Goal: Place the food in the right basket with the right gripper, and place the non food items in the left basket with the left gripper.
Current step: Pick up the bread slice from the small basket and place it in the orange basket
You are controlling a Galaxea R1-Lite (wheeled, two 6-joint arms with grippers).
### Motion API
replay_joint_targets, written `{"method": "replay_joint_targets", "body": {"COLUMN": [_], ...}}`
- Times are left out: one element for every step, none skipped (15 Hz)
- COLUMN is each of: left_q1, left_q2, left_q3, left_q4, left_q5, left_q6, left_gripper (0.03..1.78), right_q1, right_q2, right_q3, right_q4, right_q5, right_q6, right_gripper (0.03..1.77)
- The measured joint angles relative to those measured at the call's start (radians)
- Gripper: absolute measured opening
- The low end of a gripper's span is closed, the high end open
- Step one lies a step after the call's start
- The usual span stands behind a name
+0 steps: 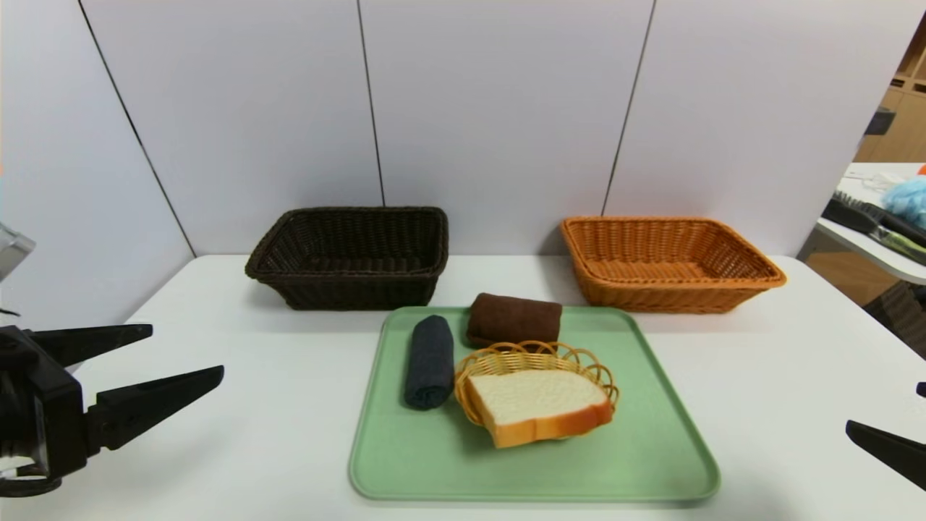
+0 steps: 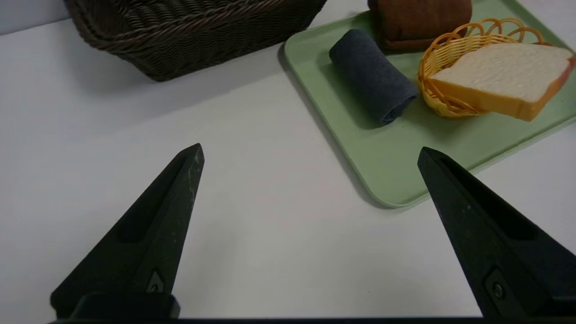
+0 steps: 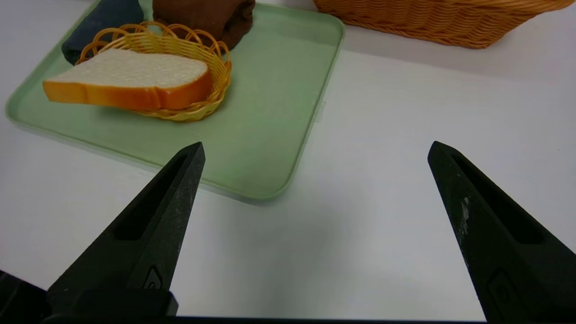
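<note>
Hovering over the white table at its near edge, the left gripper hangs at the left with its jaws spread wide and nothing between them. The right gripper hangs at the right edge of the head view, jaws likewise wide apart and empty. Between them lies a green tray. On it, nearest, a bread slice rests in a small wicker dish. Just left of the dish lies a rolled dark towel; behind the dish lies a folded brown towel. Beyond the tray stand a dark basket at left and an orange basket at right, well apart.
</note>
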State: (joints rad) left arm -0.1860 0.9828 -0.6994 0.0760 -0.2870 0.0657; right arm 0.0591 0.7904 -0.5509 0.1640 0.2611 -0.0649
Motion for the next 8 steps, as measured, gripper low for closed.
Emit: {"method": "replay_joint_targets", "body": {"left_q1": [-0.033, -0.069, -0.098, -0.126, -0.150, -0.170, -0.189, -0.208], "left_q2": [0.017, 0.035, 0.049, 0.063, 0.074, 0.083, 0.090, 0.098], "left_q3": [-0.003, -0.003, -0.003, -0.001, 0.001, 0.008, 0.015, 0.024], "left_q4": [-0.023, -0.049, -0.073, -0.089, -0.102, -0.107, -0.107, -0.109], "left_q5": [0.001, 0.002, 0.001, 0.000, 0.000, 0.000, 0.000, 0.001], "left_q6": [0.000, 0.001, 0.004, 0.011, 0.026, 0.050, 0.071, 0.086], "left_gripper": [1.69, 1.69, 1.69, 1.69, 1.69, 1.69, 1.69, 1.69], "right_q1": [0.001, 0.001, 0.001, 0.003, 0.012, 0.028, 0.050, 0.079], "right_q2": [0.002, 0.002, 0.004, 0.007, 0.013, 0.023, 0.034, 0.049], "right_q3": [0.001, 0.002, 0.002, 0.000, -0.002, -0.004, -0.004, -0.005], "right_q4": [0.000, 0.001, 0.002, 0.002, 0.002, 0.003, 0.003, 0.004], "right_q5": [0.014, 0.036, 0.061, 0.090, 0.113, 0.122, 0.124, 0.125], "right_q6": [-0.021, -0.034, -0.039, -0.045, -0.060, -0.082, -0.107, -0.131], "right_gripper": [1.71, 1.71, 1.71, 1.71, 1.71, 1.71, 1.71, 1.71]}}
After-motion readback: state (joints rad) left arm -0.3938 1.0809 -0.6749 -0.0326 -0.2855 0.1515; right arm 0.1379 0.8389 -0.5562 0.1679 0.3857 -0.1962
